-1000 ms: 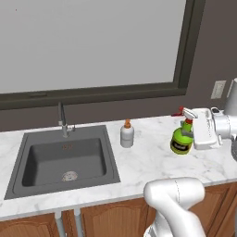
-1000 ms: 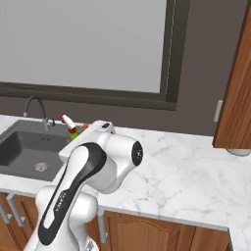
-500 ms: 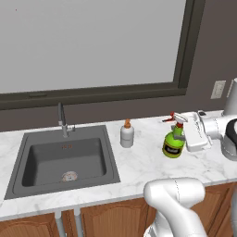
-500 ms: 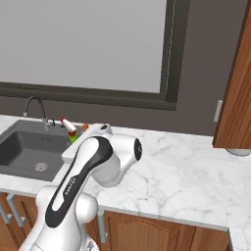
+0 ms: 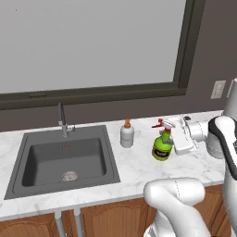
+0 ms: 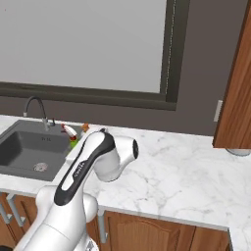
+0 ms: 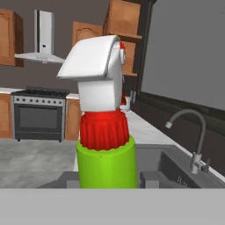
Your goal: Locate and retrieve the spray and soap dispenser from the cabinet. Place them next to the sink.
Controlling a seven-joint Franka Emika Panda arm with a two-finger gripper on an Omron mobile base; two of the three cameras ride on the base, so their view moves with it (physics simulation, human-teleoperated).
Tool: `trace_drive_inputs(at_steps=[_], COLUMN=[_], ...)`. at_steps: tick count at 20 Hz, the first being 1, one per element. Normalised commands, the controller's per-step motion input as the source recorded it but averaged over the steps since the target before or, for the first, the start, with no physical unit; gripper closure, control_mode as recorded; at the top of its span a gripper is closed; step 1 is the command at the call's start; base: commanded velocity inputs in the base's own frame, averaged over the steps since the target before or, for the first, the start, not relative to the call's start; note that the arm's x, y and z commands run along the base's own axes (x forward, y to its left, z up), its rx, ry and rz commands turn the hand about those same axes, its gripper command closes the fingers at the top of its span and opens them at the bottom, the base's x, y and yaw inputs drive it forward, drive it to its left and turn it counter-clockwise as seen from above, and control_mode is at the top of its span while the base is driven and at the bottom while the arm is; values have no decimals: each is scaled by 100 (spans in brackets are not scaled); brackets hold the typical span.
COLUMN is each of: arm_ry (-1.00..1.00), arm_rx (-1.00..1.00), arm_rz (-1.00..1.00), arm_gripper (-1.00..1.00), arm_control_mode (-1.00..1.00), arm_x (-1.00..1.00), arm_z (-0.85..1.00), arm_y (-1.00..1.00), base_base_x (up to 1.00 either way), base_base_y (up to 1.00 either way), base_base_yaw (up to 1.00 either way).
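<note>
The spray point(image 5: 161, 147), a green bottle with a white and red nozzle, is low over the white counter right of the sink point(image 5: 28, 178). My gripper point(image 5: 167, 137) is shut on its neck from the right. In the hand view the spray point(image 7: 105, 145) stands close up between my fingertips point(image 7: 151, 179). The soap dispenser point(image 5: 127, 134), pale with an orange pump, stands upright on the counter between the sink's right rim and the spray, a short way from the bottle. The brown cabinet point(image 6: 237, 93) hangs at the far right. I cannot tell whether the bottle's base touches the counter.
A slim grey faucet point(image 5: 61, 120) rises behind the basin. A wide window runs along the back wall, with a wall outlet point(image 5: 217, 89) to its right. A grey object point(image 6: 239, 152) sits on the counter under the cabinet. Wooden under-counter doors line the front.
My gripper has carried the spray leftward and lower, from the counter's right part to a spot close beside the soap dispenser. The soap dispenser has not moved.
</note>
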Motion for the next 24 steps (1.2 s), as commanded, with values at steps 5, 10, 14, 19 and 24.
trace_drive_inputs(at_steps=[5,10,14,19,24], arm_ry=[0,0,0,0,-2], arm_rx=[0,0,0,0,0], arm_rz=[7,7,7,7,6], arm_gripper=[100,100,100,100,100], arm_control_mode=[-100,-100,-100,-100,-100], arm_x=[32,31,30,28,27], arm_z=[-40,-41,-40,-39,-35], arm_y=[18,19,18,17,14], base_base_x=[0,0,0,0,0], base_base_y=[0,0,0,0,0], base_base_yaw=[0,0,0,0,0])
